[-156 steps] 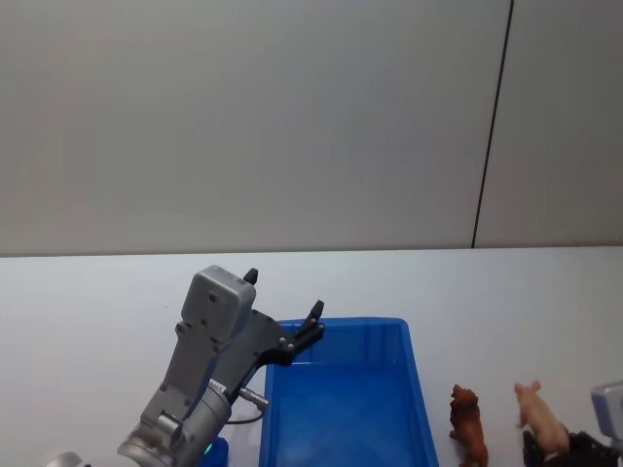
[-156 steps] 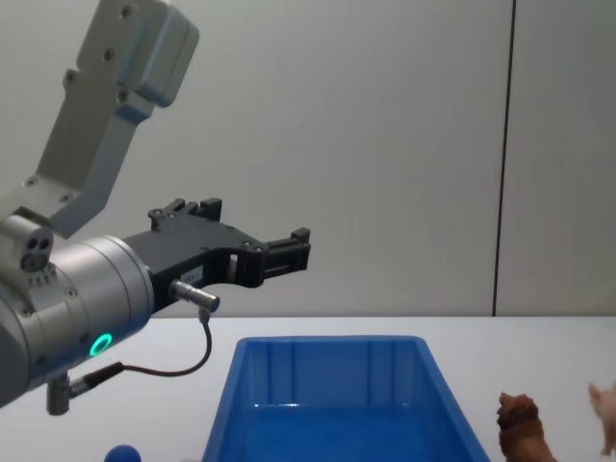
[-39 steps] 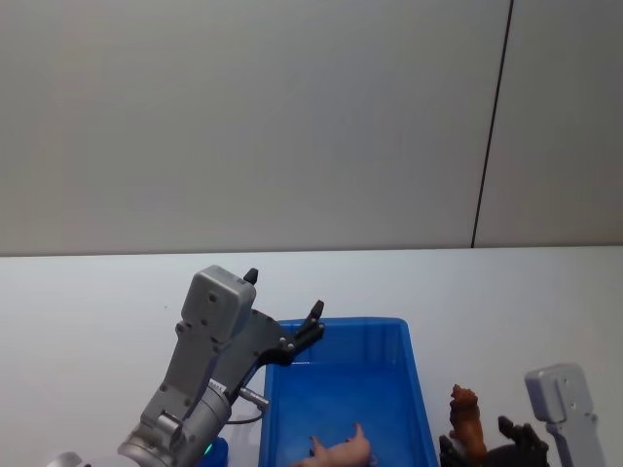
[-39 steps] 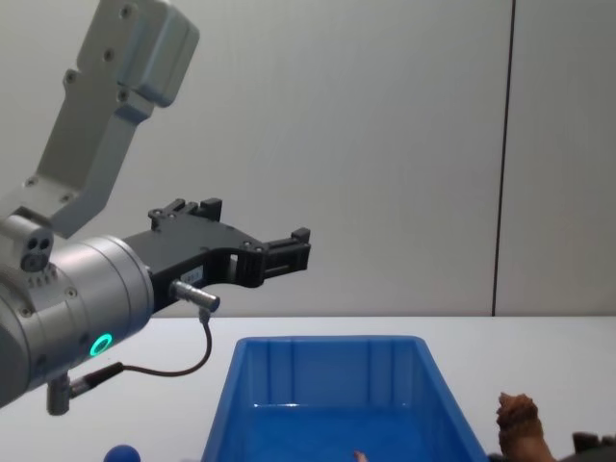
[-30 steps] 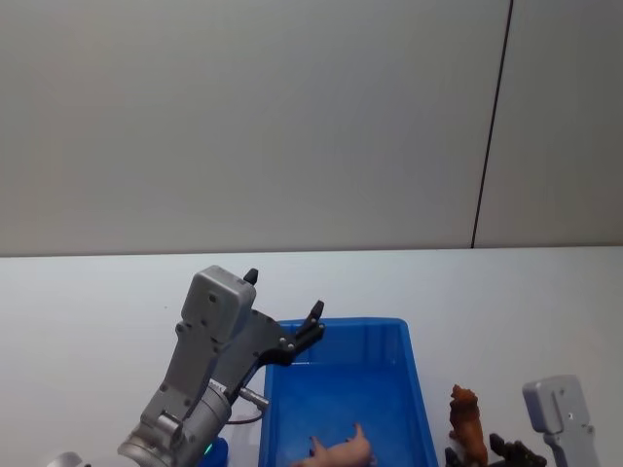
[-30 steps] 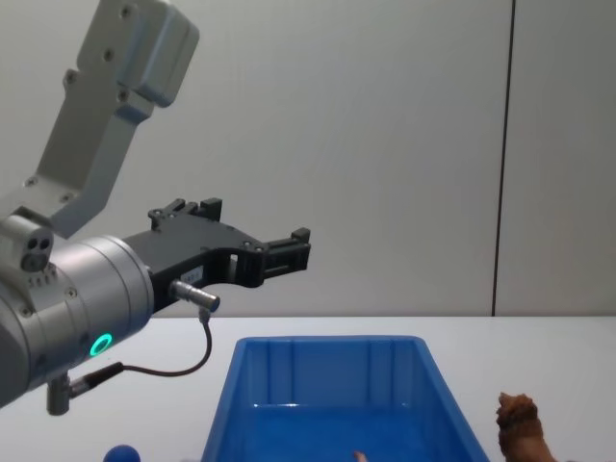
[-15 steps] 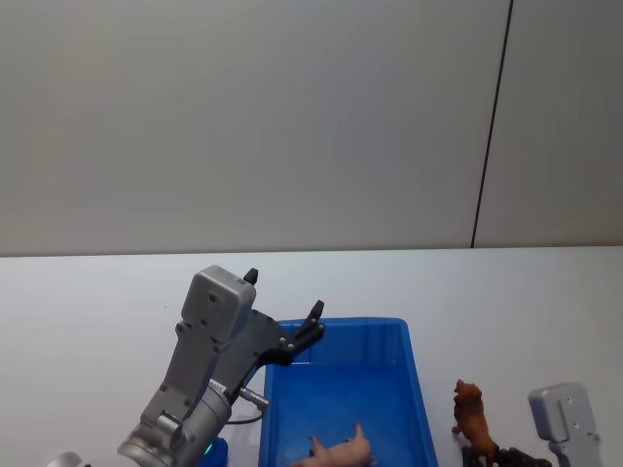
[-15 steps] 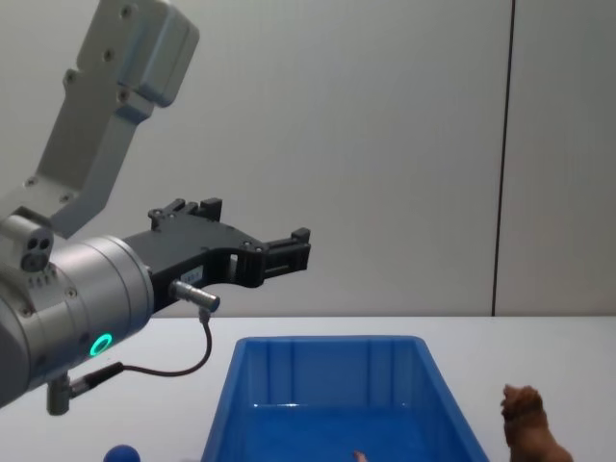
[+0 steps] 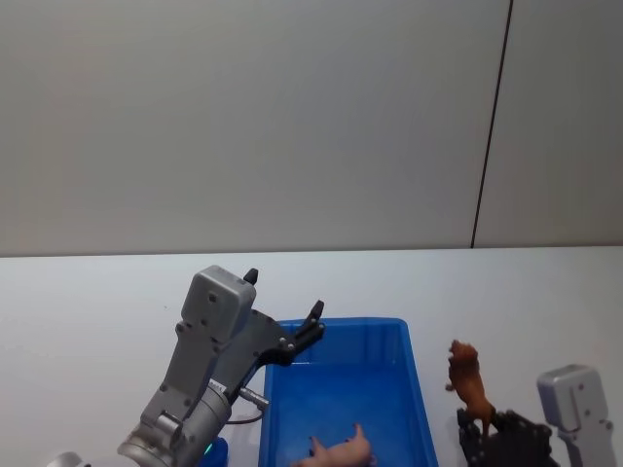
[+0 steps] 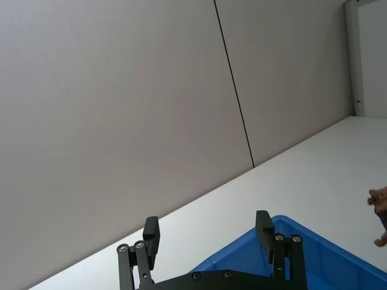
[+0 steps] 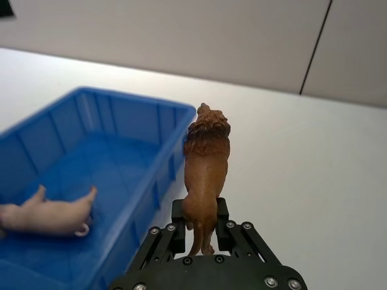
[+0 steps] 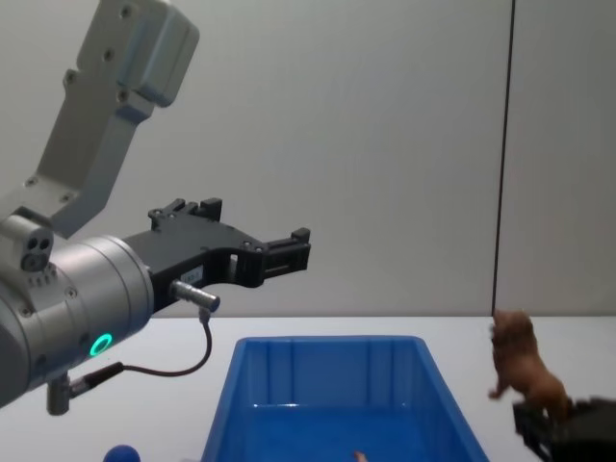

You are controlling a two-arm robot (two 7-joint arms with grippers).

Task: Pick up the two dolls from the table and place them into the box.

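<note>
Brown doll (image 11: 205, 151) upright in right pincer (image 11: 199, 219) grip, just beside box (image 11: 121, 124)

1. Found left gripper (image 9: 283, 292) raised on the left side, forearm slanting up and forward, jaws spread wide apart.
2. Found right gripper (image 9: 484, 425) low on the right side, jaws clamped on the hind legs of the brown doll (image 11: 205, 157).

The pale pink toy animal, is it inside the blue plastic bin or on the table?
Inside. The pale pink toy animal lies on its side on the floor of the bright blue plastic bin.
</note>
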